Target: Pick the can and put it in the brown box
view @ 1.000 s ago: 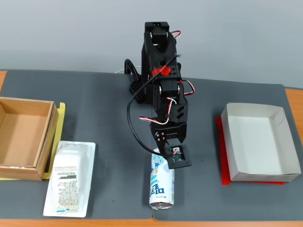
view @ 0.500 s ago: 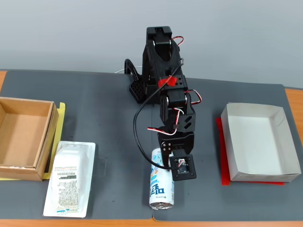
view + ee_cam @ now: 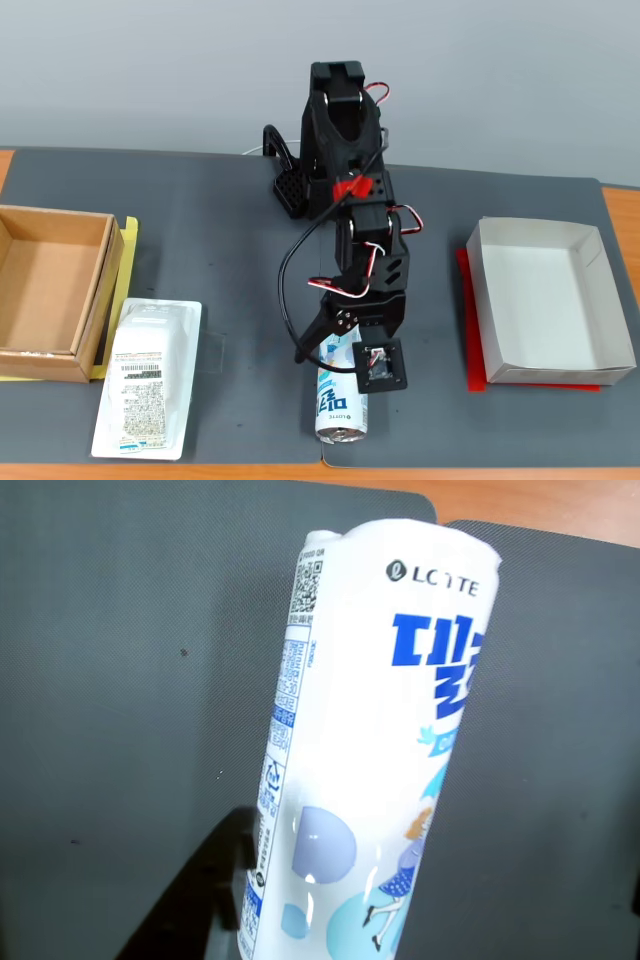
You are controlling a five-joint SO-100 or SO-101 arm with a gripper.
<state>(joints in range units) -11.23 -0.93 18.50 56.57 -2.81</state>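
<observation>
The can (image 3: pixel 380 750) is slim, white and light blue, with blue lettering and a cartoon print. It fills the middle of the wrist view. One black finger (image 3: pixel 205 900) is at its left side; the other finger is hidden behind it. In the fixed view the can (image 3: pixel 340 405) points its silver end toward the table's front edge, under my gripper (image 3: pixel 338 362), which is partly open. The can touches the mat. The brown box (image 3: pixel 95 290) is open and empty at the far left of the fixed view, well apart from the gripper.
A flat white labelled plastic package (image 3: pixel 148 385) lies between the brown box and the can. A white paper box (image 3: pixel 548 300) on a red sheet stands at the right. The arm's base (image 3: pixel 335 130) is at the back centre. A dark grey mat (image 3: pixel 220 240) covers the table.
</observation>
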